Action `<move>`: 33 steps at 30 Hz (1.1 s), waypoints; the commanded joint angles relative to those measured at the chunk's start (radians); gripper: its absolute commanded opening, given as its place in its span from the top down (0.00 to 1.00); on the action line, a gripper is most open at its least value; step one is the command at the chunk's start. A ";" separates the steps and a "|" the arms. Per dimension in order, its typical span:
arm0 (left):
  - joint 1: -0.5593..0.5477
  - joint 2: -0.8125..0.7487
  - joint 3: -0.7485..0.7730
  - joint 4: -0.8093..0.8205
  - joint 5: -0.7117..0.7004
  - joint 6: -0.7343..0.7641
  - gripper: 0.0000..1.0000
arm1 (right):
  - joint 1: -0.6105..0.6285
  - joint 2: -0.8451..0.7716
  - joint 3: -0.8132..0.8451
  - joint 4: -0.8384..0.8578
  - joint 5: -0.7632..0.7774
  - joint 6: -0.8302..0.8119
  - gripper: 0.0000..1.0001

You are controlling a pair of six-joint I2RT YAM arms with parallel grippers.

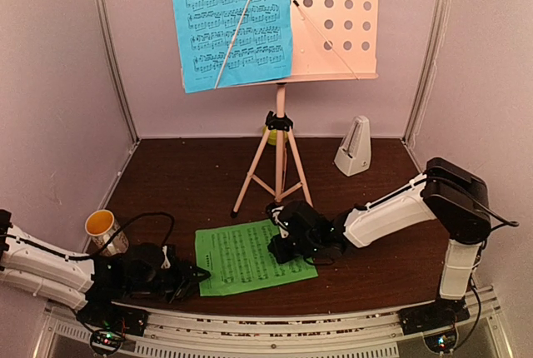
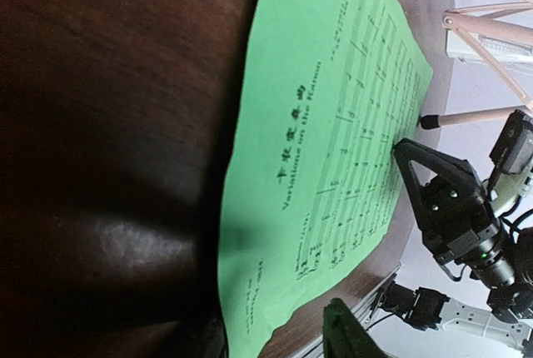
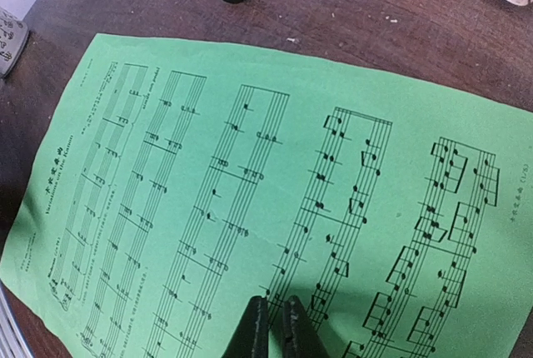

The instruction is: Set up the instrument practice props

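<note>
Your right hand (image 3: 273, 306), fingers (image 3: 254, 331) closed, tips on the green sheet (image 1: 241, 265) flat on the worktop (image 1: 183, 183), your left hand (image 1: 190, 275) by its edge, spread unclear.

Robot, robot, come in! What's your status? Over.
Left gripper open at edge of green sheet. Right gripper shut, tips on it. Sheet flat on table; blue sheet on stand. Stand's legs close behind.

Tripod legs (image 1: 254, 171) crowd green sheet (image 1: 241, 260) — far side.
</note>
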 commanded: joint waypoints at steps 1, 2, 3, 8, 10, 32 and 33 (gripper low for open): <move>0.003 0.058 -0.049 0.163 -0.067 -0.024 0.65 | 0.007 -0.043 -0.024 -0.034 -0.006 0.018 0.91; 0.004 0.061 -0.048 0.165 -0.075 -0.018 0.69 | 0.008 -0.048 -0.027 -0.034 -0.007 0.019 0.91; 0.006 0.058 -0.045 0.160 -0.084 -0.008 0.71 | 0.011 -0.053 -0.028 -0.032 -0.012 0.020 0.91; 0.046 0.013 0.006 0.057 -0.104 0.096 0.85 | 0.014 -0.084 -0.062 0.024 -0.050 0.034 0.90; 0.073 -0.016 0.016 0.013 -0.103 0.128 0.92 | 0.016 -0.098 -0.073 0.041 -0.064 0.038 0.90; 0.161 -0.239 0.540 -0.744 0.216 1.392 1.00 | -0.011 -0.591 -0.112 -0.004 -0.239 -0.354 0.08; 0.155 -0.238 0.564 -0.768 0.240 1.440 1.00 | -0.011 -0.613 -0.110 -0.017 -0.240 -0.382 0.07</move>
